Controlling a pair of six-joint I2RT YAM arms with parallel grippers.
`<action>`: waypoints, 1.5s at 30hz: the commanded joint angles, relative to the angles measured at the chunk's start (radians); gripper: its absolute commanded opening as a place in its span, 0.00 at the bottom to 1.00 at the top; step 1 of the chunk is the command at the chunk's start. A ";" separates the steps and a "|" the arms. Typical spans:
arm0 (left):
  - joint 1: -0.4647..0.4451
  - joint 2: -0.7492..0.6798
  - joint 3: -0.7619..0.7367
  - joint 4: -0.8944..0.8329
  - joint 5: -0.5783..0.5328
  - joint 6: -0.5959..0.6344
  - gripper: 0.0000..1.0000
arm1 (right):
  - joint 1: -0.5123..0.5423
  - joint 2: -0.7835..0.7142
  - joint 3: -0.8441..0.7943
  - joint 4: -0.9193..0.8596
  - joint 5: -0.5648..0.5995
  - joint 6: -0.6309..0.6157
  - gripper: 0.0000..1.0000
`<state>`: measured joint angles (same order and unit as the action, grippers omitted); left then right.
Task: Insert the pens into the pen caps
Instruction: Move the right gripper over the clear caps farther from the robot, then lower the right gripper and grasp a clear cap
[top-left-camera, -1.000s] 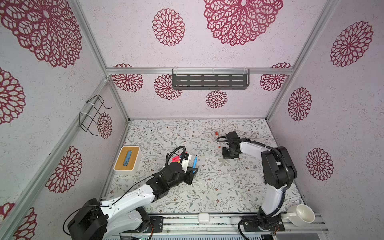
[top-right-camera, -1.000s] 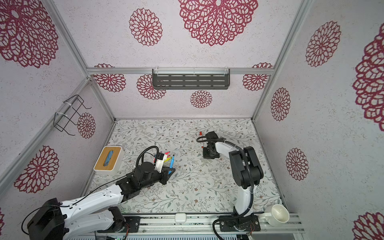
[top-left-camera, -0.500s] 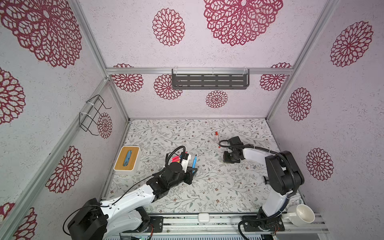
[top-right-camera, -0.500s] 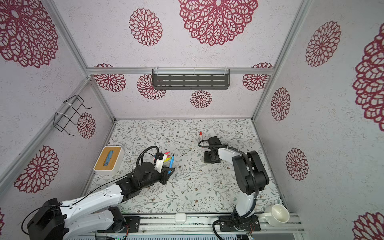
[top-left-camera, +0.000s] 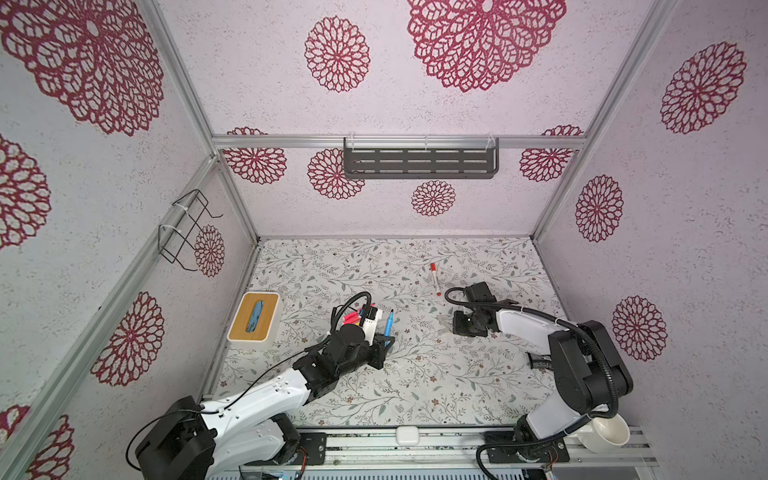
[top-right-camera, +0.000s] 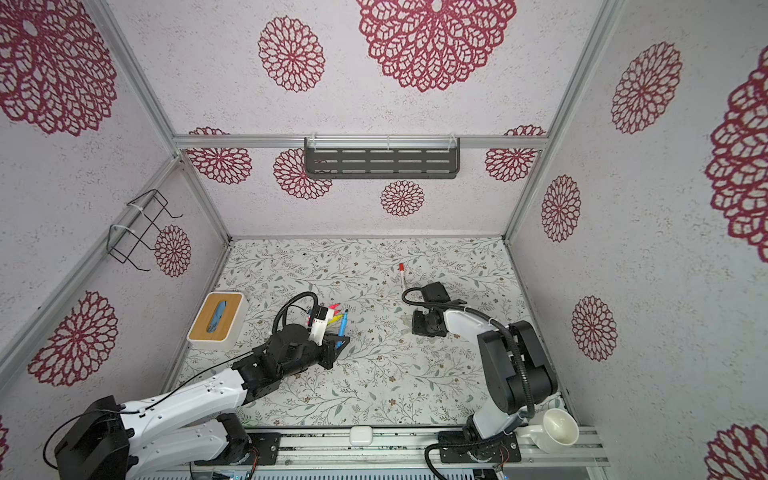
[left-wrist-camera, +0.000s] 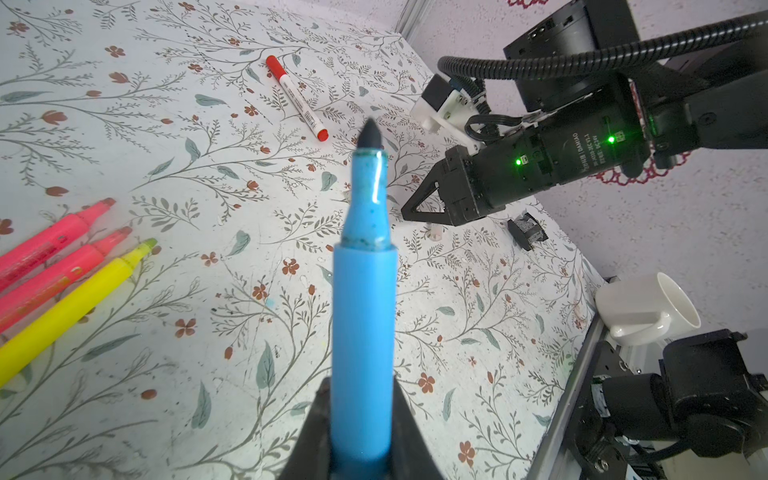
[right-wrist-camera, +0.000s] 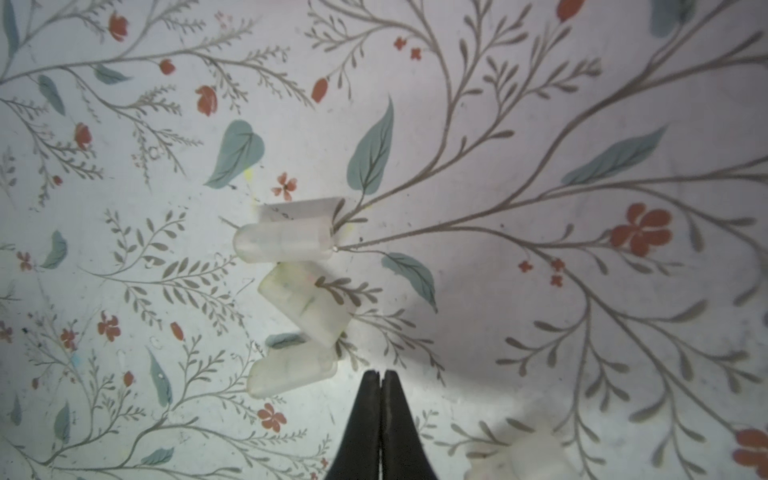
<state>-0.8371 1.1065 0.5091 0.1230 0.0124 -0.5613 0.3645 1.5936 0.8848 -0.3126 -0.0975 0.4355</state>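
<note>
L fingers (left-wrist-camera: 309, 436) are clamped on the rear end of the blue pen (left-wrist-camera: 361, 311). The pen sticks straight out ahead of them, dark tip uncapped. In both top views it sits left of centre, pointing toward the back wall.

Two pink pens (left-wrist-camera: 45, 245) and a yellow pen (left-wrist-camera: 70, 307) lie side by side on the worktop (top-left-camera: 415, 374), just beside the L wrist, tips uncapped. The white pen (top-left-camera: 434, 279) w/ red ends lies alone nearer the back, well apart from both arms.

R fingers (right-wrist-camera: 365, 415) are pressed together w/ nothing between them, aimed down at the worktop right of centre. Three clear caps (right-wrist-camera: 305, 307) lie in a loose row, each touching the next, all on their sides. The nearest one ends just beside the R tips; can't tell if it touches them. A whitish blurred lump (right-wrist-camera: 528, 461) sits at the edge of the R wrist view; can't tell what it is. The caps are well apart from the blue pen.
</note>
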 joint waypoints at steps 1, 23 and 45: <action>-0.005 0.003 -0.006 0.010 -0.007 0.005 0.00 | 0.015 -0.083 0.017 -0.019 0.039 0.041 0.18; -0.004 0.001 -0.018 0.034 0.000 -0.002 0.00 | 0.000 -0.281 -0.049 -0.299 0.309 0.562 0.49; -0.005 0.018 -0.006 0.036 -0.012 0.022 0.00 | -0.001 -0.132 -0.039 -0.332 0.309 0.581 0.49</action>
<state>-0.8371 1.1172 0.5018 0.1368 0.0113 -0.5533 0.3702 1.4521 0.8337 -0.6113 0.1875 0.9855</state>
